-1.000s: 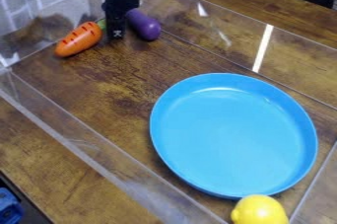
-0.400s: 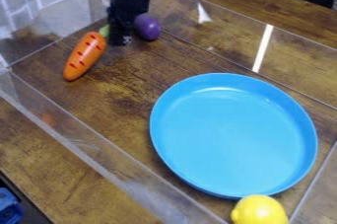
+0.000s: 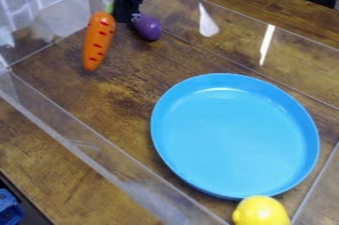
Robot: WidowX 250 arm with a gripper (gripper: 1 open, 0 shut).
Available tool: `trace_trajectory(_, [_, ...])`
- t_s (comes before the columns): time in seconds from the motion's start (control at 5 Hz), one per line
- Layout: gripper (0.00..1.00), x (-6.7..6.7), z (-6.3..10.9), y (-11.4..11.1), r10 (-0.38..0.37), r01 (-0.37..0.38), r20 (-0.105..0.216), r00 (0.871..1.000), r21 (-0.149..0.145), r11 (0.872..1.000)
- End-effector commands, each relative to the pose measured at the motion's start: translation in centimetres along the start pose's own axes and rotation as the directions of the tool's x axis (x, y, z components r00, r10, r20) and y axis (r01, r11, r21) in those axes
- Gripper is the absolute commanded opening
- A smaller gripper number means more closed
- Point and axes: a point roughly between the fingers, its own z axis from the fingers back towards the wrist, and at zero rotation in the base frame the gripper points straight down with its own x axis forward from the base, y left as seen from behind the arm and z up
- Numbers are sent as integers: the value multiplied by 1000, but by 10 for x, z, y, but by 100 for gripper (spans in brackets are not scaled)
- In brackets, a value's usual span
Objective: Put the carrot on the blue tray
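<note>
Tool [image 3: 122, 11], upper left of the frame, pinches the carrot [image 3: 98, 41] by its green top. A second ago the carrot lay on the table [image 3: 79, 120]; now it hangs lifted, beside the eggplant [image 3: 147, 28], well apart from the blue tray [image 3: 236, 135].

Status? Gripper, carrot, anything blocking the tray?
Gripper shut on carrot. Carrot hanging by its top, off the table. Nothing between it and tray; eggplant beside gripper.

Light: bright, even, from above.
Glare: white streaks across the clear wall at the far side of the table [image 3: 159, 75].
Shadows: faint, soft-edged.
Sharpness: low resolution; carrot [image 3: 97, 41] slightly blurred.
</note>
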Motion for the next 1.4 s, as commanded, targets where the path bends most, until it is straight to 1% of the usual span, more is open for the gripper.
trace_trajectory(0.0, [0, 8, 52, -5, -25, 17, 75, 997, 111, 994])
trace_trajectory(0.2, [0, 15, 61, -16, -57, 45, 76, 995, 148, 988])
trace_trajectory(0.4, [0, 22, 75, -41, -106, 86, 94, 990, 196, 977])
trace_trajectory(0.8, [0, 64, 77, -60, -65, 41, 135, 989, 175, 984])
trace_trajectory(1.0, [0, 76, 95, -72, -67, 38, 164, 984, 177, 983])
trace_trajectory(1.2, [0, 71, 102, -69, -79, 44, 196, 977, 176, 983])
